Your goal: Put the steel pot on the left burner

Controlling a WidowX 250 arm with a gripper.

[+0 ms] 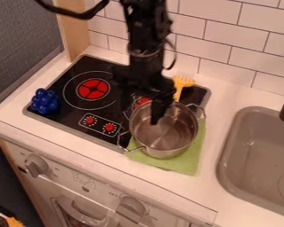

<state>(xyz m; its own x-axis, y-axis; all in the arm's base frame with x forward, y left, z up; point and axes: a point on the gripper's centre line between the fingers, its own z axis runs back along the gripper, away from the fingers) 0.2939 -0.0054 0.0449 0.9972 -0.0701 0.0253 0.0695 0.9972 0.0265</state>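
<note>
hand [158, 116] over steel pot [171, 138]; contact unclear

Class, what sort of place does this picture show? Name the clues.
Probably a toy or mock-up kitchen: there is a stovetop with red burner markings, a sink set in the counter, and a white tiled wall.

The black gripper [159, 114] hangs down inside the steel pot [163, 137], which sits partly on the green cloth [191, 160] and overlaps the right burner [141, 101]. Behind it lies 1 yellow utensil [181, 85]. Blue grapes [45, 101] sit near the left burner [93, 89], by 2 red dials [99, 123]; the sink [257, 153] is at right.
</note>
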